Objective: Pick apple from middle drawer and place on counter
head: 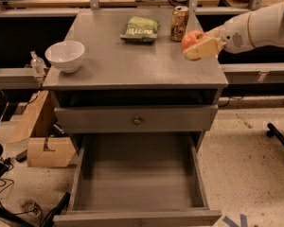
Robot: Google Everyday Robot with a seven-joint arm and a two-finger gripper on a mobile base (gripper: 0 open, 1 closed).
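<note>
Observation: The two-finger gripper [197, 45] at the end of the white arm hangs above the right rear part of the counter [132, 63], the flat grey top of the drawer cabinet. Its tan fingers [204, 48] are closed around the small round red-orange apple [191, 38], gripping it from the right and from underneath. The apple is held in the air, clear of the surface.

The middle drawer [137, 178], a wide shallow grey box, stands pulled out and its floor is bare. The drawer front with a brass knob [137, 120] above it is closed.

Key relation: The set-down surface lies straight below the apple and to its left. A tan drink can [180, 17] stands just behind and left of the apple, and a green snack bag [140, 29] lies further left. A white bowl [65, 56] sits well apart at the left edge.

Assessment: The pick is complete and placement remains. In my judgement, the descent should fall on the open patch in front of the can. Crowding the can or the right edge risks a knock or a roll-off.
</note>
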